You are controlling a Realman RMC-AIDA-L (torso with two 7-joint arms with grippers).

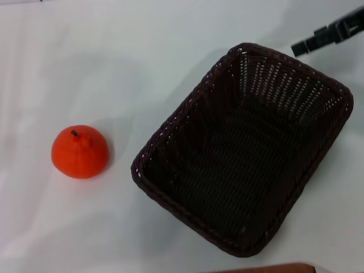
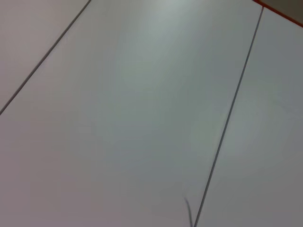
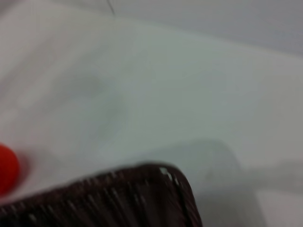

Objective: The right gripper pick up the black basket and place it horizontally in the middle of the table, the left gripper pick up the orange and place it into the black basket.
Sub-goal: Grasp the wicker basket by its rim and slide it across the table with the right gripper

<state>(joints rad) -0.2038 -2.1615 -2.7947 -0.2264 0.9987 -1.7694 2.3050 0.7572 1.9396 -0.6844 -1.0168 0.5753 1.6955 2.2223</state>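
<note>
Reddish-brown sliver (image 1: 267,268), low edge of head view, identity unclear. Pale panelled surface (image 2: 142,118) in left wrist view, crossed by two thin dark seams (image 2: 227,118). Orange-red strip (image 2: 279,12) at one corner. Short dark curved strand (image 2: 188,210) beside one seam.

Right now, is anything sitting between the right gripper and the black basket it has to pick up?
Nothing visible. The right gripper sits just beyond the far corner of the black basket, with only bare table between them. The orange lies well off on the basket's other side.
</note>
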